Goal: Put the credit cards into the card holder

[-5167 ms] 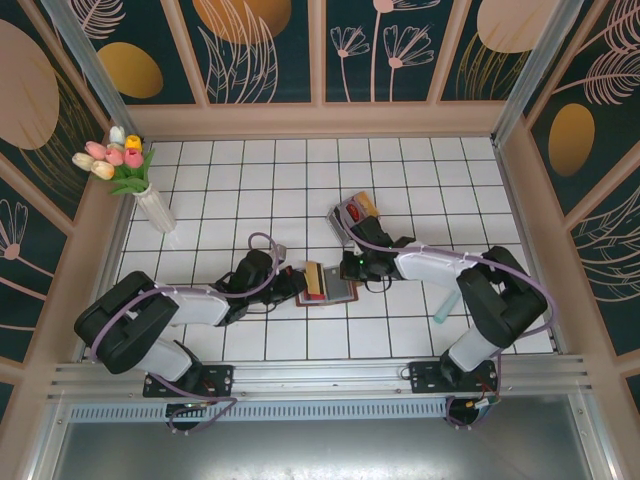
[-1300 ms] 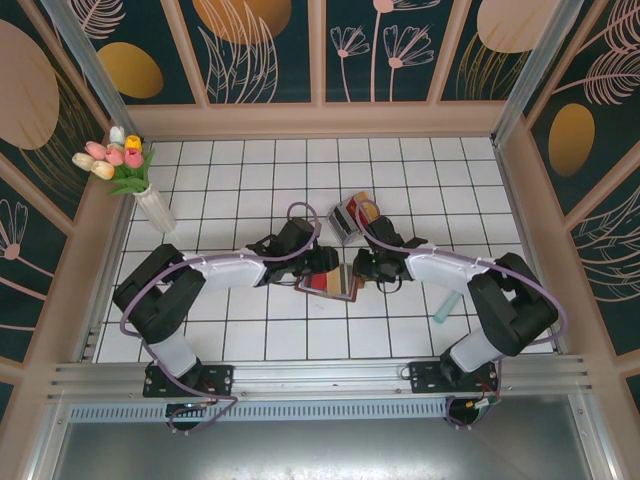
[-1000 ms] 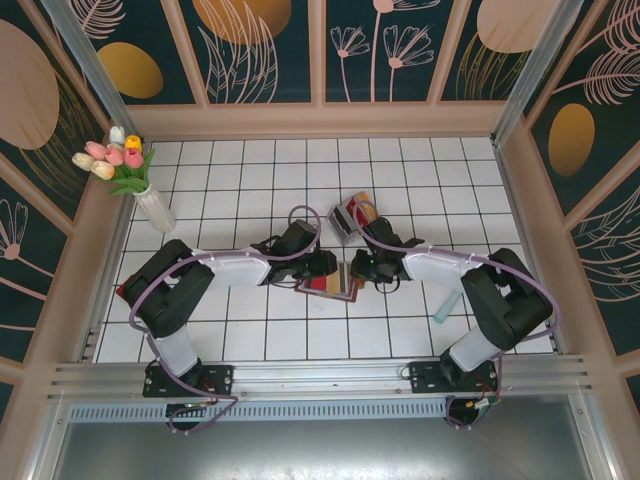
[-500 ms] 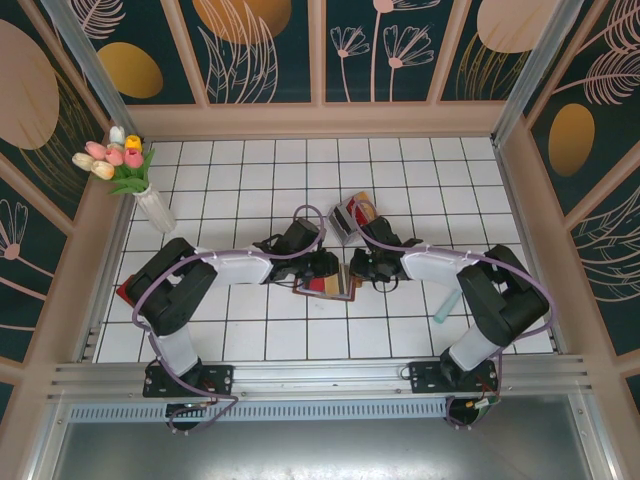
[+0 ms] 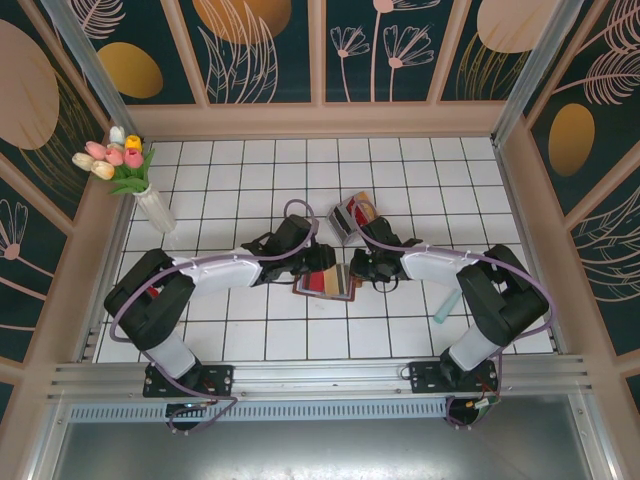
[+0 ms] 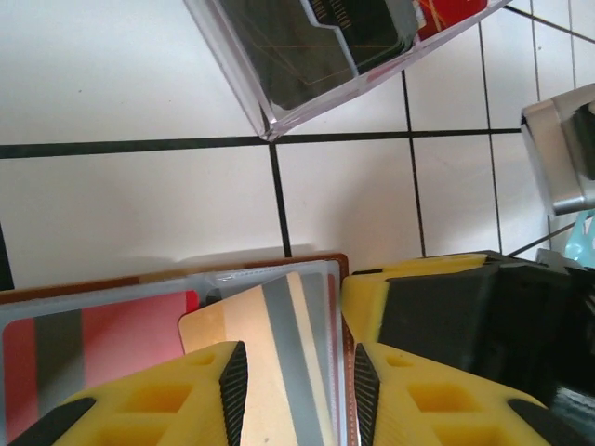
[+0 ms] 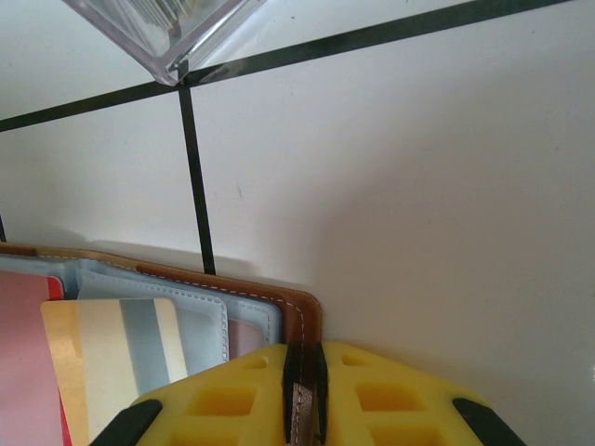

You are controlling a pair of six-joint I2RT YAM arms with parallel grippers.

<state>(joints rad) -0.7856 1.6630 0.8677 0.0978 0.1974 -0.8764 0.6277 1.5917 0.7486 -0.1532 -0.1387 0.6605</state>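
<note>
Clear plastic tray [image 5: 343,212] lies just beyond brown leather folding card holder [image 5: 325,284]; right gripper [image 7: 304,390] pinches its edge, left gripper [image 6: 293,381] stands spread above tan striped credit card [image 6: 279,334] inside. White tiled table [image 5: 250,340], floral walls [image 5: 260,50].

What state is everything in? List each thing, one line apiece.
wallet: open, lying flat, one edge pinched.
gold card: lying on the open wallet, under the left hand.
left hand: partly open over the gold card.
right hand: shut on the wallet's edge.
clear tray: holding spare cards.
vase: upright, holding tulips.
</note>
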